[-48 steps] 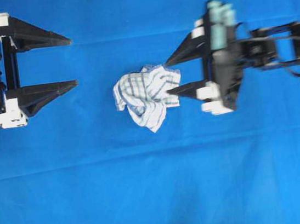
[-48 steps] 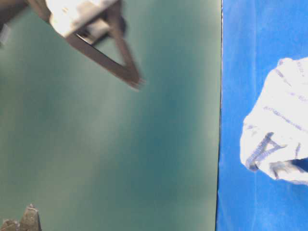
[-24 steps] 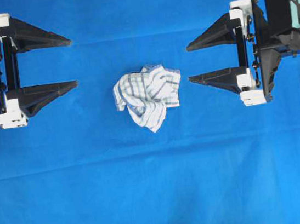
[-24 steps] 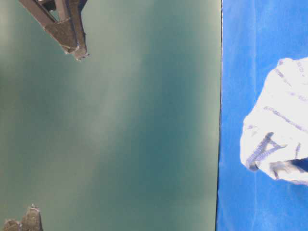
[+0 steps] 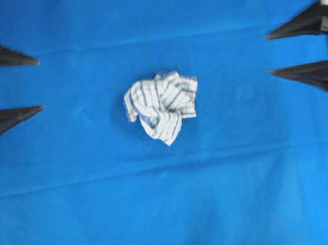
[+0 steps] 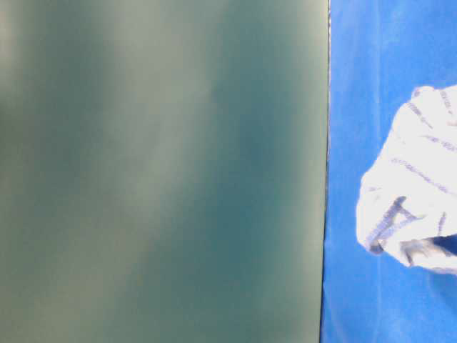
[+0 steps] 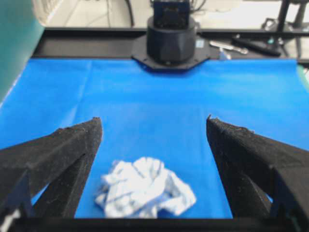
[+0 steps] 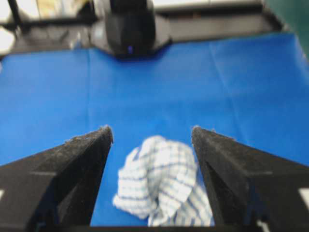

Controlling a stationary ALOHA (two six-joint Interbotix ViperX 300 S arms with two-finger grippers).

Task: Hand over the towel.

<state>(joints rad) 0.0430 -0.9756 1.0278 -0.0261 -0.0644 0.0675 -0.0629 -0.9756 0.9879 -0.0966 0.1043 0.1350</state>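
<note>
1. I see the towel (image 5: 162, 106) crumpled mid-cloth, well apart from both grippers.
2. My left gripper (image 5: 36, 83) and right gripper (image 5: 271, 54) stand wide, empty.
3. Risk: pinching the blue cloth (image 5: 175, 205) underneath, or snagging one loose fold.

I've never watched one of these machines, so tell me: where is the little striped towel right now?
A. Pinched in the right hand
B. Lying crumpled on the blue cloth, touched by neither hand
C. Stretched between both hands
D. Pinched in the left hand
B: the towel lies bunched in the middle of the blue cloth, while the left hand and right hand sit open at opposite edges, well clear of it.
</note>
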